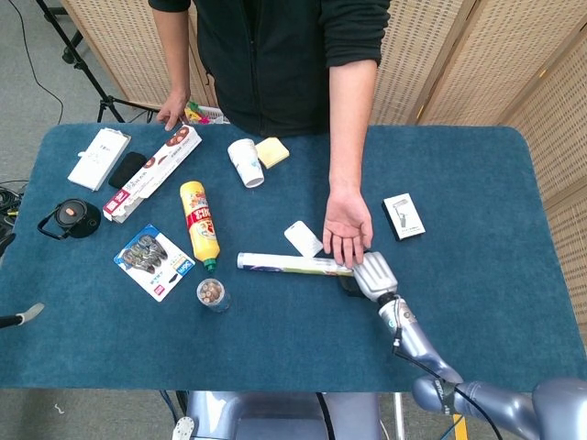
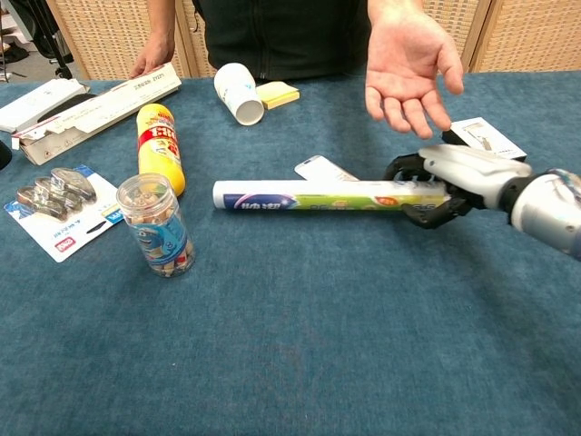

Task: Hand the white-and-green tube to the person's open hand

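Observation:
The white-and-green tube (image 1: 289, 264) (image 2: 309, 196) lies crosswise near the middle of the blue table, its right end raised a little off the cloth. My right hand (image 1: 371, 273) (image 2: 445, 177) grips that right end, fingers wrapped around it. The person's open hand (image 1: 347, 225) (image 2: 408, 64) hovers palm up just beyond and above my right hand, close to the tube's end. My left hand shows only at the far left edge of the head view.
A white card (image 1: 303, 239) lies just behind the tube. A black-and-white box (image 1: 403, 215) sits to the right of the person's hand. A yellow bottle (image 1: 199, 223), a small clear jar (image 2: 156, 224) and a paper cup (image 1: 245, 161) are to the left.

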{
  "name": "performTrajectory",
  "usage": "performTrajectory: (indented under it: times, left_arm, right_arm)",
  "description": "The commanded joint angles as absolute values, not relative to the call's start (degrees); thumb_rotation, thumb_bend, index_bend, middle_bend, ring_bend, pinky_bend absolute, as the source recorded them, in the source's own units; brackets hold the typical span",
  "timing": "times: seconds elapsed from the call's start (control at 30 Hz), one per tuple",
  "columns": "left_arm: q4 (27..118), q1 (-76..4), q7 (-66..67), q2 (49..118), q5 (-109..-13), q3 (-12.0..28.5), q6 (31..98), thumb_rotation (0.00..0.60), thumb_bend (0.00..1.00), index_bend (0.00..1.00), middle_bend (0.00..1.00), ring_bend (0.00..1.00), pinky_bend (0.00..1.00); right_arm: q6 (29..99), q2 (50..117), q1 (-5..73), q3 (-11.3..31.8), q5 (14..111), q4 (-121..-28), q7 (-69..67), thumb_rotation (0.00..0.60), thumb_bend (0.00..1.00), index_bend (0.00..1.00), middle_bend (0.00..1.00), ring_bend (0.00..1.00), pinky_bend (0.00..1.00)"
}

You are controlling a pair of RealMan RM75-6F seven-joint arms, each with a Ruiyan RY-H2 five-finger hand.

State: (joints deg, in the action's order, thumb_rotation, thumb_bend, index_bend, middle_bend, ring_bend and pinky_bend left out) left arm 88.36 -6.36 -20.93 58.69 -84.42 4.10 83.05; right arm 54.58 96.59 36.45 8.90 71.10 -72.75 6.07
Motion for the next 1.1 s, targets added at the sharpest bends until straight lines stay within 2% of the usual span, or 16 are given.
performTrajectory:
  times: [0.03,0.3,0.47,0.67,0.9,1.1]
  left_arm:
    - [88.5,-6.3,-20.6,58.7,-84.6,4.0,83.2,0.6,0.0,0.02,0.0,0.0,0.0]
    - [88.9,-6.4,-19.6,58.9,-84.9,3.9,83.3,0.6,0.0,0.02,0.0,0.0,0.0]
    - [89.3,-6.3,-18.7,59.1,-85.0,3.8,83.4,0.6,0.0,0.02,0.0,0.0,0.0]
    - [89.5,-6.4,-18.3,59.1,-84.9,3.7,83.2,0.6,0.0,0.02,0.0,0.0,0.0]
    - [89.8,-6.6,-17.5,59.3,-84.9,3.6,82.8,0.6,0.0,0.02,0.0,0.0,0.0]
    - [89.7,-6.5,-17.8,59.2,-84.7,3.7,82.9,0.6,0.0,0.02,0.0,0.0,0.0]
  right_arm:
    - [56.3,91.0,34.3,6.0,76.9,-74.6,-1.4,0.6,0.93,0.61,0.63,0.47,0.42]
    - [61.8,82.6,31.1,0.3,87.4,-73.0,-13.9,0.6,0.93,0.61,0.63,0.47,0.42]
    - [68.6,76.7,28.8,-6.0,97.2,-67.3,-20.7,0.6,0.89,0.61,0.63,0.47,0.42]
    - [76.5,73.0,25.8,-9.1,101.5,-61.6,-27.7,0.6,0.88,0.61,0.63,0.47,0.42]
    - [86.0,68.5,24.4,-9.1,104.4,-60.6,-35.7,0.6,0.88,0.62,0.63,0.47,0.43]
    - [89.6,64.1,25.0,-6.3,103.7,-67.3,-35.6,0.6,0.88,0.62,0.63,0.47,0.44]
